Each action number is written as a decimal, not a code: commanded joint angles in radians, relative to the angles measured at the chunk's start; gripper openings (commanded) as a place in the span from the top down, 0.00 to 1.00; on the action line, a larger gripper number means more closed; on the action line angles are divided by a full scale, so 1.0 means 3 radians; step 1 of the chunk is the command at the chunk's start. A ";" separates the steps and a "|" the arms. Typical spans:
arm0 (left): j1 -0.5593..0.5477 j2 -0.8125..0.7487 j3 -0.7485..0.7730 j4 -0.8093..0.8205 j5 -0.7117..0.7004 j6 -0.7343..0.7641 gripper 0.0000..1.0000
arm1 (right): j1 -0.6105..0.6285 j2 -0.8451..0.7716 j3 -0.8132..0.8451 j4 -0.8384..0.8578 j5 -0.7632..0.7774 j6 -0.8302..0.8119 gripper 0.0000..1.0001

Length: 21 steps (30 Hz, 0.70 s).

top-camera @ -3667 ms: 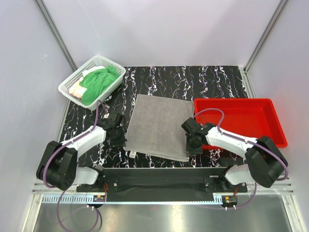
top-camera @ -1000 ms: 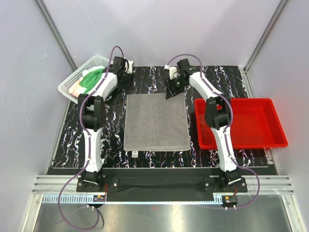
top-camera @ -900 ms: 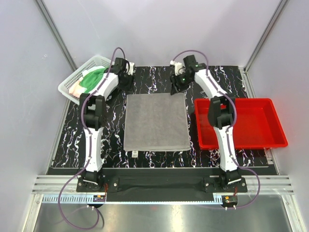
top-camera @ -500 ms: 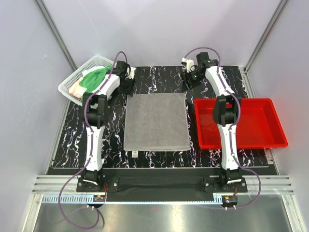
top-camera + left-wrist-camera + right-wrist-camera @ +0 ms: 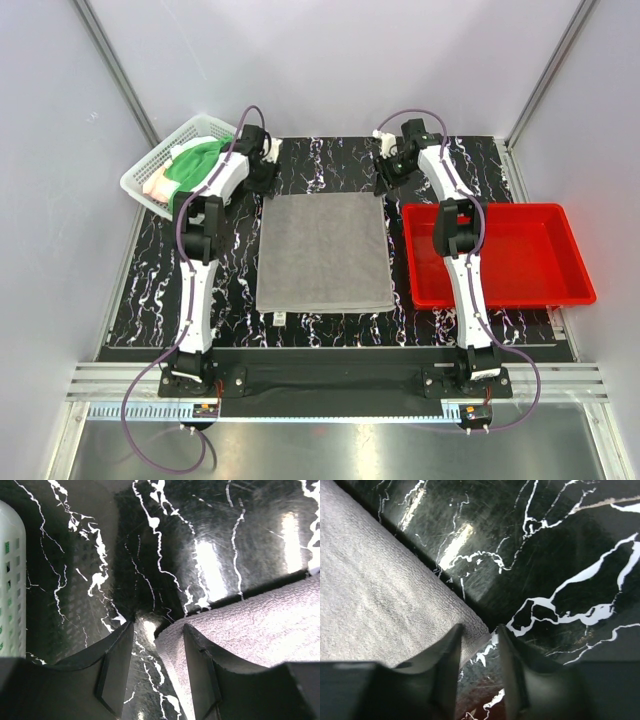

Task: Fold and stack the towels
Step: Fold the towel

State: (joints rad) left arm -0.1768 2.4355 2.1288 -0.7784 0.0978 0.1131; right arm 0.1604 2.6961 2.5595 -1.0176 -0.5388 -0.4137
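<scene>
At the far corners of the grey towel (image 5: 324, 250), left and right jaws stand half-open, gripping nothing.

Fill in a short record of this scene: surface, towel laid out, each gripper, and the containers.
Surface: black marbled table
Towel laid out: grey towel, flat, mid-table
Left gripper: open, at the towel's far-left corner, not clamping it
Right gripper: open, at the far-right corner, with the corner tip at the gap between its jaws
Basket: white mesh basket, far left, holding a green towel
Tray: red tray, right of the grey towel
</scene>
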 commanded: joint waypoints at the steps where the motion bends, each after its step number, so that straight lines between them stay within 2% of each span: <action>1: 0.0022 0.0078 0.0211 -0.0049 -0.0168 0.0088 0.51 | -0.0008 0.0002 0.0136 0.0068 0.0114 0.0034 0.61; 5: 0.0022 0.0078 0.0216 -0.0039 -0.0112 0.0119 0.51 | -0.0013 0.0007 0.0115 0.0028 0.0109 -0.0032 0.69; 14: 0.0017 0.0150 0.0241 -0.0146 -0.0075 0.0211 0.54 | -0.0008 0.0140 0.0094 -0.0115 0.0160 -0.0145 0.73; 16: 0.0017 0.0170 0.0257 -0.0171 -0.0081 0.0231 0.59 | -0.0008 0.0125 0.0120 -0.0096 0.0145 -0.0150 0.75; 19: 0.0017 0.0175 0.0267 -0.0172 -0.0106 0.0242 0.68 | -0.0008 0.0099 0.0033 -0.0029 0.0175 -0.0155 0.84; 21: 0.0022 0.0175 0.0267 -0.0177 -0.0091 0.0257 0.80 | -0.0013 0.0104 0.0043 -0.0024 0.0180 -0.0165 0.94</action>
State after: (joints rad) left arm -0.1806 2.4680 2.1777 -0.8188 0.0998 0.1566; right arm 0.1604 2.7094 2.5664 -1.0176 -0.5156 -0.4389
